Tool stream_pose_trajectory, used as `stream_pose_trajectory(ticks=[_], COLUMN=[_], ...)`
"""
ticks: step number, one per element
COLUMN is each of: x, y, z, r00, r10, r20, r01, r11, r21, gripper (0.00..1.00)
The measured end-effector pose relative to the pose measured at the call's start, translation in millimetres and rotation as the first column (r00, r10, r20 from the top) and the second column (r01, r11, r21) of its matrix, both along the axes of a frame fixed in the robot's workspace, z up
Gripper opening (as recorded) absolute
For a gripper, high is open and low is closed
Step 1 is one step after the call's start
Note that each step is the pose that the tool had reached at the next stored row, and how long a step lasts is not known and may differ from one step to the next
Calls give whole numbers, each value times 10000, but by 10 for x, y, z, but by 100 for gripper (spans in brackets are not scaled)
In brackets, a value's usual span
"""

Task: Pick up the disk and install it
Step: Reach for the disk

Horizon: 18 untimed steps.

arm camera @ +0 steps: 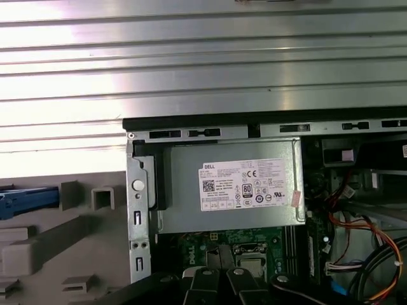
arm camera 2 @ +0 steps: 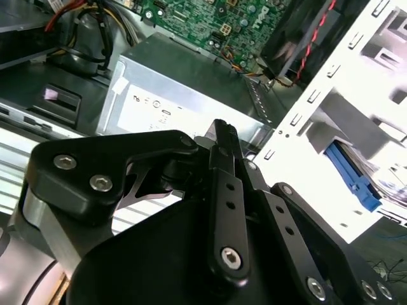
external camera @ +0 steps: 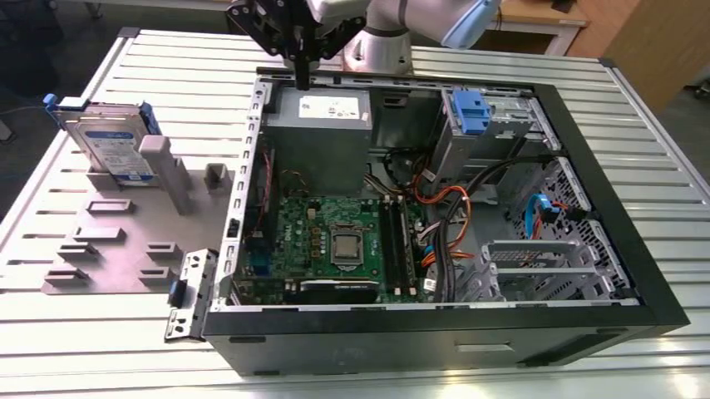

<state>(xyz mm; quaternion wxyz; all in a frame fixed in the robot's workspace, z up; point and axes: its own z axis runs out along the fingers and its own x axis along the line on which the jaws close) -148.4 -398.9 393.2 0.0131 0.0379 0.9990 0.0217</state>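
Observation:
The disk (external camera: 109, 145) stands on edge in a slot of the grey fixture (external camera: 122, 241), at the exterior view's left, beside the open computer case (external camera: 577, 166). It is silver, with a white-and-blue label and blue rails. One blue rail end (arm camera: 28, 197) shows in the first wrist view. My gripper (external camera: 302, 81) hangs over the case's back edge, just above the grey power supply (external camera: 322, 112), well to the right of the disk. Its black fingers (arm camera 2: 221, 130) are pressed together with nothing between them.
A bare blue drive bracket (external camera: 470, 112) sits in the bay at the case's back right. The motherboard (external camera: 332, 241) and orange and blue cables (external camera: 444, 199) lie inside. A loose metal bracket (external camera: 191, 295) lies by the case's front left corner, on the slatted metal table (external camera: 89, 349).

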Motion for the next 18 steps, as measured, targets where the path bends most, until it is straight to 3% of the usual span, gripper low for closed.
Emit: stream_pose_trajectory(ticks=[18], x=[-346], y=[0], z=[-4], r00=[10000], r10=[-1], r20=[0], r01=[1], r11=[10000], r21=[0], gripper=[11])
